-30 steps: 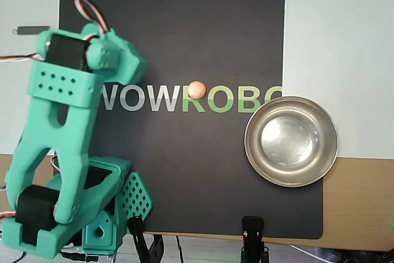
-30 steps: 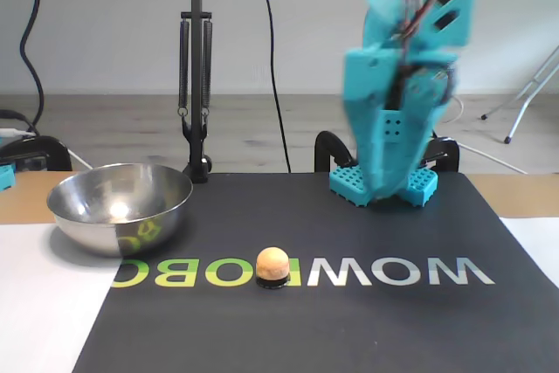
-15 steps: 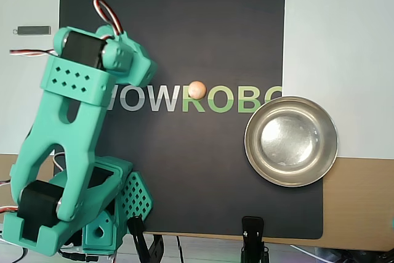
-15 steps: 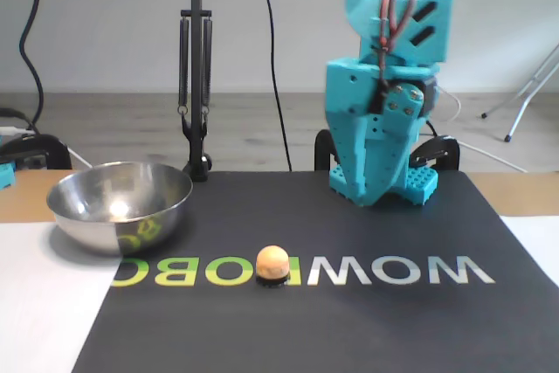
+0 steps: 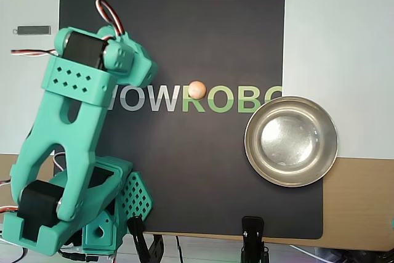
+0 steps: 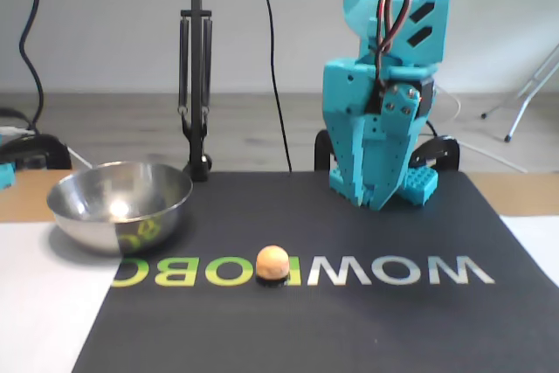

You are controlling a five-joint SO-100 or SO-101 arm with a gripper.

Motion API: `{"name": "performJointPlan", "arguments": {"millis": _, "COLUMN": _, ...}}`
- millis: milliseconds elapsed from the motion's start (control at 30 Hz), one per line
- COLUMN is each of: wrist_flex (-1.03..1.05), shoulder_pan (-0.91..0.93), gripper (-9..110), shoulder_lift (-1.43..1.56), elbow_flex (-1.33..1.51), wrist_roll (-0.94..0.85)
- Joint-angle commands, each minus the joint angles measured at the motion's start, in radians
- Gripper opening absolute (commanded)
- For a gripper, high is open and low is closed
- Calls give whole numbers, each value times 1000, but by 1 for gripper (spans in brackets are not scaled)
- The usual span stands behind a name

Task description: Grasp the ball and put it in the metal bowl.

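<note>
A: Where's the ball (image 6: 272, 261) right now?

B: On the black mat (image 6: 349, 321), sitting on the printed lettering, near the front in the fixed view. Nothing touches it. In the overhead view the ball (image 5: 196, 90) lies about mid-mat, with the metal bowl (image 5: 291, 141) to its right and a little nearer the bottom edge, well apart from it.

A: And the bowl itself?

B: Empty, as far as both views show. In the fixed view the metal bowl (image 6: 120, 205) sits at the left, straddling the mat's edge.

A: The arm?

B: The gripper (image 6: 377, 203) hangs pointing down at the far side of the mat, right of the ball and clear of it. The jaws look slightly open, though I can't be sure from this angle. In the overhead view the teal arm (image 5: 74, 133) covers the left side.

A: So which step?

B: The approach, I'd judge; no grasp yet. Next it should swing toward the ball, spread the jaws, and lower them around it.
</note>
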Motion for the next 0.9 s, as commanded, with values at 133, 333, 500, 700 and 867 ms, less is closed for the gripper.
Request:
{"name": "performJointPlan", "arguments": {"millis": 133, "wrist_flex": -28, "shoulder_pan": -5, "gripper": 16, "shoulder_lift": 5, "elbow_flex": 3, "wrist_roll": 5}}
{"name": "performJointPlan", "arguments": {"millis": 333, "wrist_flex": -54, "shoulder_pan": -3, "gripper": 16, "shoulder_lift": 5, "elbow_flex": 3, "wrist_roll": 6}}
{"name": "performJointPlan", "arguments": {"millis": 500, "wrist_flex": -41, "shoulder_pan": -6, "gripper": 17, "shoulder_lift": 5, "elbow_flex": 5, "wrist_roll": 5}}
{"name": "performJointPlan", "arguments": {"millis": 700, "wrist_flex": -41, "shoulder_pan": -6, "gripper": 28, "shoulder_lift": 5, "elbow_flex": 11, "wrist_roll": 5}}
{"name": "performJointPlan", "arguments": {"millis": 867, "wrist_flex": -41, "shoulder_pan": -9, "gripper": 40, "shoulder_lift": 17, "elbow_flex": 54, "wrist_roll": 0}}
